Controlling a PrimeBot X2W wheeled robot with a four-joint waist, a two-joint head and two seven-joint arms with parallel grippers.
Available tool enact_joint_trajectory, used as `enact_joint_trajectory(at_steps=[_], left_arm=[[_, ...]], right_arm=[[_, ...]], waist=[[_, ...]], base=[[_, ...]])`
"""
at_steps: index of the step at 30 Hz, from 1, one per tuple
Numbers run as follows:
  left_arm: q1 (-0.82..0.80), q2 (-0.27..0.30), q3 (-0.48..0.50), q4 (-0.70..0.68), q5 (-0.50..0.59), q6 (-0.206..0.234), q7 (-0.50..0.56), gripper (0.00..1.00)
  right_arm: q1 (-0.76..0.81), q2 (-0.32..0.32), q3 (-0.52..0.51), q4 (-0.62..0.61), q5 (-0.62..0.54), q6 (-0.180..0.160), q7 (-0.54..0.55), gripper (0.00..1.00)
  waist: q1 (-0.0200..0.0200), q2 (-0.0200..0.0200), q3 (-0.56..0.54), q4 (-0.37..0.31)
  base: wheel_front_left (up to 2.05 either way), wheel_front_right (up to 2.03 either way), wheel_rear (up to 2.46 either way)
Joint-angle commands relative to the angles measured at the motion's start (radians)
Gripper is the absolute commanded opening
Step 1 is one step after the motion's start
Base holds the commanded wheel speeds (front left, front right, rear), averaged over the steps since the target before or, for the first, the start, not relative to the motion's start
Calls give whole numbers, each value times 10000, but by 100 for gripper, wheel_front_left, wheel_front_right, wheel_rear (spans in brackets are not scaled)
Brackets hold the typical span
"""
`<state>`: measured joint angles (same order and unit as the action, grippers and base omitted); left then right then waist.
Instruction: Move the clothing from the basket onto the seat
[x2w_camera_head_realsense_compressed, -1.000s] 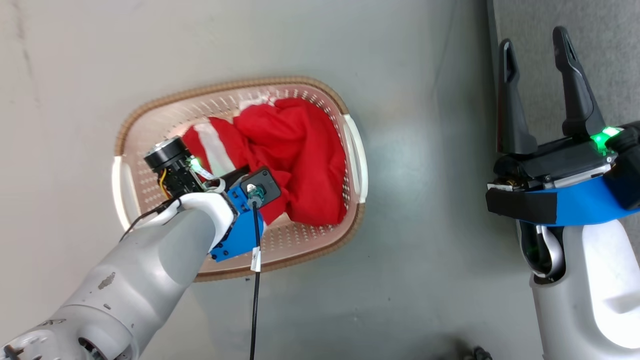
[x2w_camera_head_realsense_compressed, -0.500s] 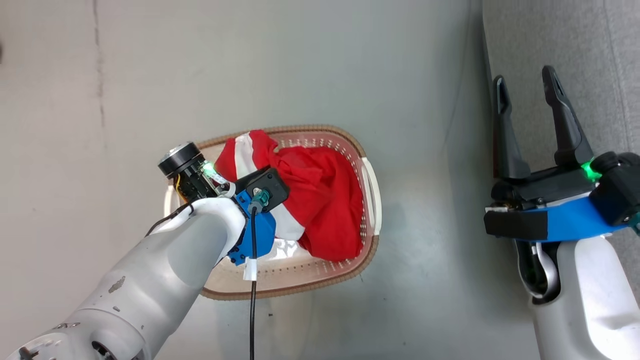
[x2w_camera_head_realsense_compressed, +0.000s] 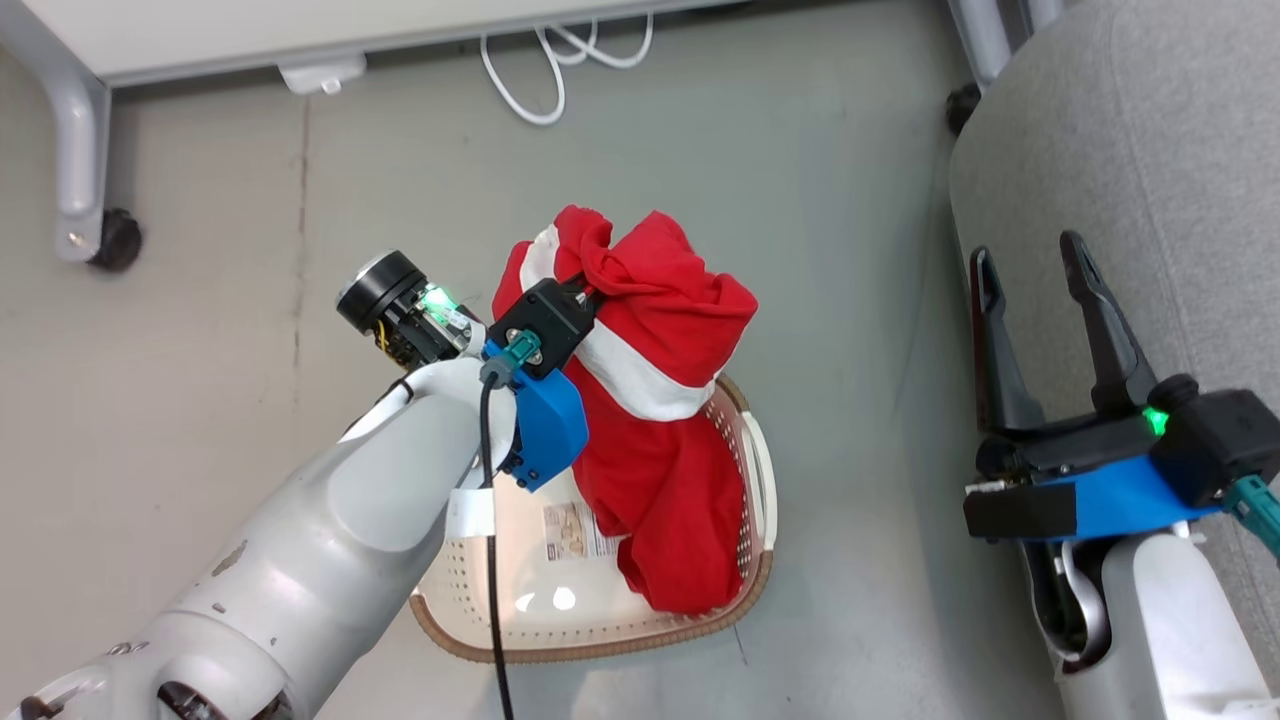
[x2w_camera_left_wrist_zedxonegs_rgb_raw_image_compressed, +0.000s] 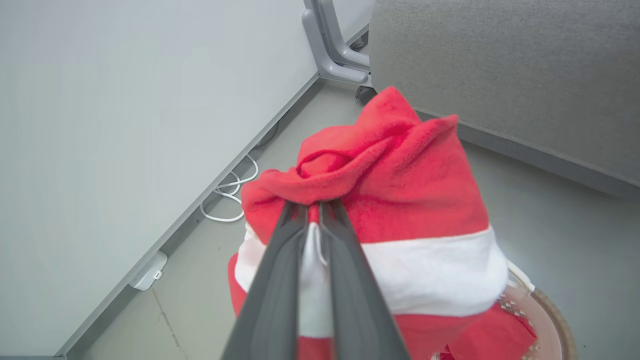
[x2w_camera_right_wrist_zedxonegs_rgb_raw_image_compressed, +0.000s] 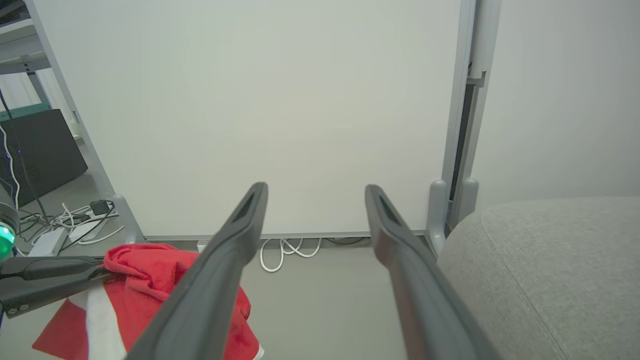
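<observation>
Both left gripper (x2w_camera_left_wrist_zedxonegs_rgb_raw_image_compressed: 312, 206) jaws clamped on bright red white-striped fabric clothing (x2w_camera_head_realsense_compressed: 660, 300) — tail hanging into the cream-white perforated basket (x2w_camera_head_realsense_compressed: 600, 648). Right gripper (x2w_camera_head_realsense_compressed: 1025, 250) wide apart, empty, beside light grey upholstered seat (x2w_camera_head_realsense_compressed: 1150, 120).

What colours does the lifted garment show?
Red clothing with a broad white stripe; clearest in left wrist view.

Basket (x2w_camera_head_realsense_compressed: 540, 610), seat (x2w_camera_head_realsense_compressed: 1150, 150) on grey floor (x2w_camera_head_realsense_compressed: 850, 250)

White cables (x2w_camera_head_realsense_compressed: 543, 121) are lying looped on the floor (x2w_camera_head_realsense_compressed: 800, 200) beneath a pale board (x2w_camera_head_realsense_compressed: 300, 30). Its grey leg (x2w_camera_head_realsense_compressed: 75, 130) is standing on a castor (x2w_camera_head_realsense_compressed: 117, 240) (black).
</observation>
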<state>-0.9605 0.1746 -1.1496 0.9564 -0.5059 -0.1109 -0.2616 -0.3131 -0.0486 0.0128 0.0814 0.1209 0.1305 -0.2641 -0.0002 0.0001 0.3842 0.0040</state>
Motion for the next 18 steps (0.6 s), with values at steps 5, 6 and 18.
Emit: enact_joint_trajectory(at_steps=[5, 6, 18], left_arm=[[381, 202, 693, -871, 316, 231, -48, 0], [446, 242, 816, -1021, 382, 239, -48, 0], [1426, 376, 2135, -2432, 691, 313, -50, 0]], right_arm=[[481, -33, 48, 144, -15, 4, -7, 100], [555, -33, 62, 160, 14, 4, -7, 100], [1348, -32, 154, 411, 234, 4, -6, 100]], waist=[[2, -1, -912, 117], [2, -1, -1033, 115], [2, -1, -2403, 148]], base=[[0, 0, 0], [0, 0, 0], [0, 0, 0]])
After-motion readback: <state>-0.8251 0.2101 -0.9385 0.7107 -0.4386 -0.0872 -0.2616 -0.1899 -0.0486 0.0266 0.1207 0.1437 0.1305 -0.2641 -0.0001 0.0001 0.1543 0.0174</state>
